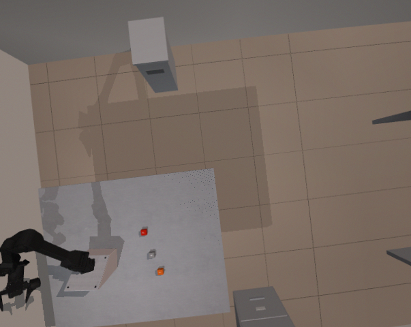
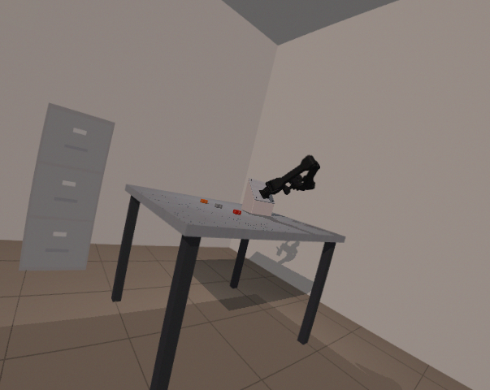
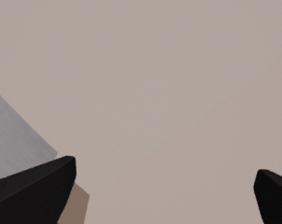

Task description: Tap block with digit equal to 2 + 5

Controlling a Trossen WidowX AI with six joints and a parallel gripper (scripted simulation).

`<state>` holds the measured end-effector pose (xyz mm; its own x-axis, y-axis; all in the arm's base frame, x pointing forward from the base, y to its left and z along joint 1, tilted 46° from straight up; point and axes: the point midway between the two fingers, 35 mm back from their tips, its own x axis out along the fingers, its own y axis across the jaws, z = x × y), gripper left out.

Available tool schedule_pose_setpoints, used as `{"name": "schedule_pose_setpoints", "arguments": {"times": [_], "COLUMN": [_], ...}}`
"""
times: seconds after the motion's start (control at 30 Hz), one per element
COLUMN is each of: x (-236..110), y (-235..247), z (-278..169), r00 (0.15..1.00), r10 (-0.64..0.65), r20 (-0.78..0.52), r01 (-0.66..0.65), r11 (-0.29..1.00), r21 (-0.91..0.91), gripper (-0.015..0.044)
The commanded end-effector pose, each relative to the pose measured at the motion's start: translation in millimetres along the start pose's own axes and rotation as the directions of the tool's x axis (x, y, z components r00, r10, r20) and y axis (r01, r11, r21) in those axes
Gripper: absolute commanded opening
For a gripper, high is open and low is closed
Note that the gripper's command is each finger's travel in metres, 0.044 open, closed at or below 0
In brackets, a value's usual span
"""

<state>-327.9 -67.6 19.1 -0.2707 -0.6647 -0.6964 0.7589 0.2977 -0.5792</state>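
Observation:
A red block [image 1: 144,231] [image 2: 236,211], a grey block [image 1: 151,254] [image 2: 218,205] and an orange block [image 1: 160,271] [image 2: 204,201] stand apart in a slanting row on the grey table [image 1: 195,288] [image 2: 262,231]. They are too small in the top and exterior views for any digit to be read, and none shows in the wrist view. My gripper [image 1: 13,309] [image 3: 166,174] is open and empty. It is beyond the table's left edge in the top view, far from all the blocks, with the wall between its fingertips in the wrist view.
The arm's base sits on a pale wedge-shaped stand [image 1: 84,281] [image 2: 258,207], left of the blocks in the top view. A wall [image 1: 8,140] [image 2: 383,210] is close beside the arm. Grey cabinets [image 1: 148,42] [image 2: 68,188] stand on the floor away from the table.

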Motion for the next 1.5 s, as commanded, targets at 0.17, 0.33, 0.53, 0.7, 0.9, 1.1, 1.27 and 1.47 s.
{"name": "schedule_pose_setpoints", "arguments": {"times": [0.17,0.33,0.53,0.7,0.9,1.1,1.27,1.47], "x": [-33,-81,-159,-242,-345,-443,-515,-582], "y": [5,21,32,56,99,151,196,247], "z": [-37,-80,-123,-147,-151,-122,-73,8], "r00": [0.993,0.964,0.861,0.704,0.456,0.165,-0.084,-0.341], "r10": [-0.051,-0.1,-0.153,-0.155,-0.092,0.031,0.167,0.352], "r20": [-0.103,-0.247,-0.485,-0.693,-0.885,-0.986,-0.982,-0.872], "r01": [0.068,0.193,0.419,0.643,0.866,0.986,0.979,0.837], "r11": [0.982,0.901,0.753,0.555,0.277,0.009,-0.17,-0.309], "r21": [0.175,0.389,0.507,0.528,0.417,0.165,-0.112,-0.452], "gripper": [0.04,0.04,0.04,0.04,0.04,0.04,0.04,0.04]}}
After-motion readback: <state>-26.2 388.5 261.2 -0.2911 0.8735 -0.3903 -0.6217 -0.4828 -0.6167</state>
